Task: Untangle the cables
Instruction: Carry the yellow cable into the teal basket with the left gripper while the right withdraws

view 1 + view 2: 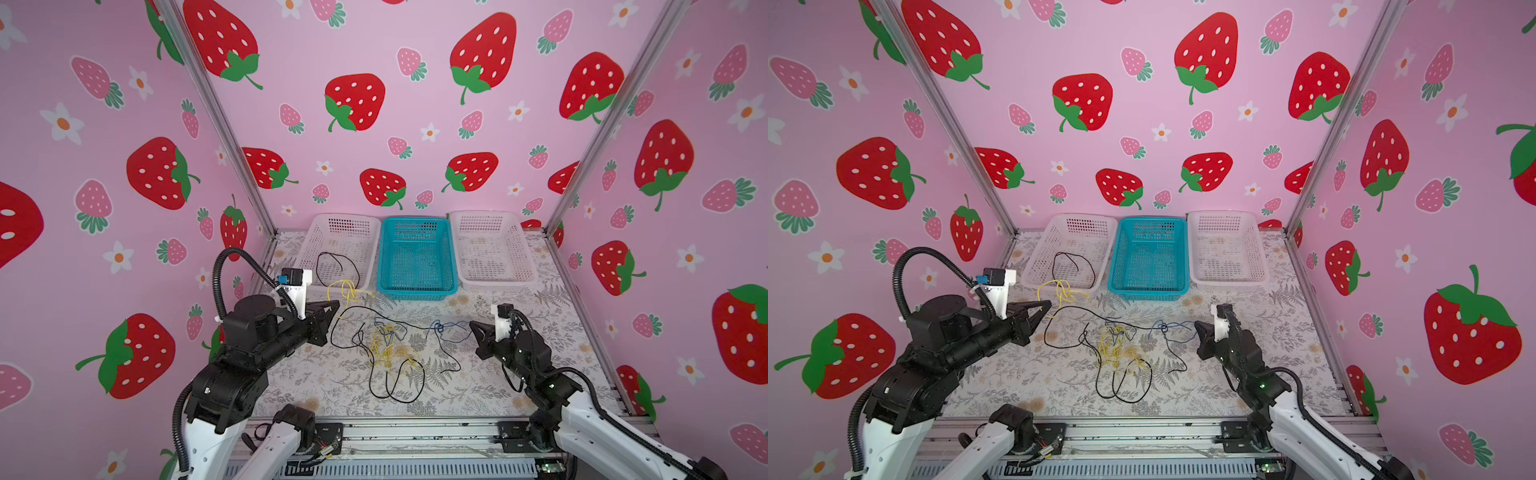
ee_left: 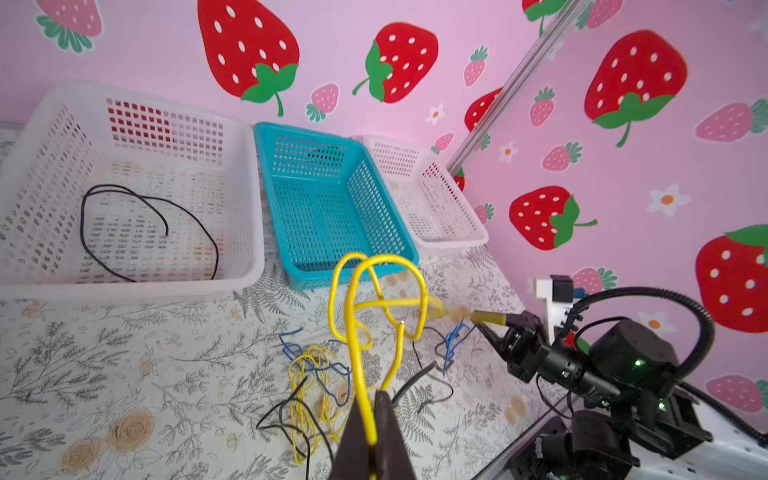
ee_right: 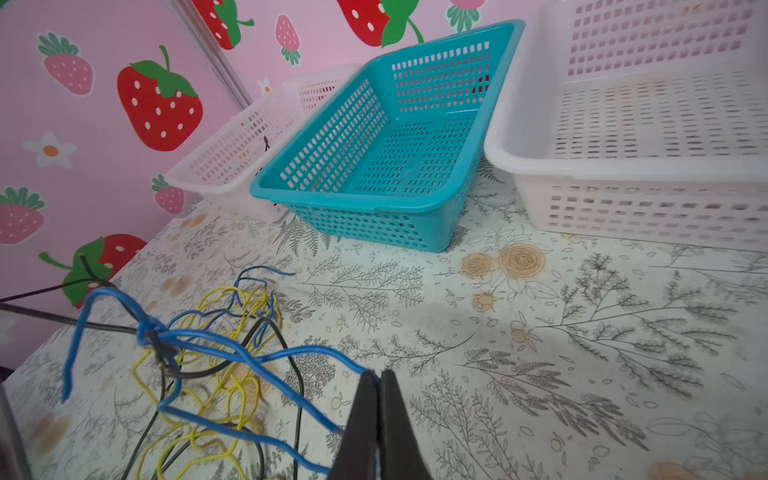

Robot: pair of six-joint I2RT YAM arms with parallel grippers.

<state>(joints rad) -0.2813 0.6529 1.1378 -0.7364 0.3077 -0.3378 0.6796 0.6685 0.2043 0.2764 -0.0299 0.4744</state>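
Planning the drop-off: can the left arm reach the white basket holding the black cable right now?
Probably yes: the left hand, shut on a yellow cable, sits just in front of that basket with nothing else in between.

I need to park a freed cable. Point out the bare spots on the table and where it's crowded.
Bare: the table between the right white basket and the right gripper, and its near-left part, left of the cable tangle. Crowded: the centre, and around the left gripper with its yellow cable.
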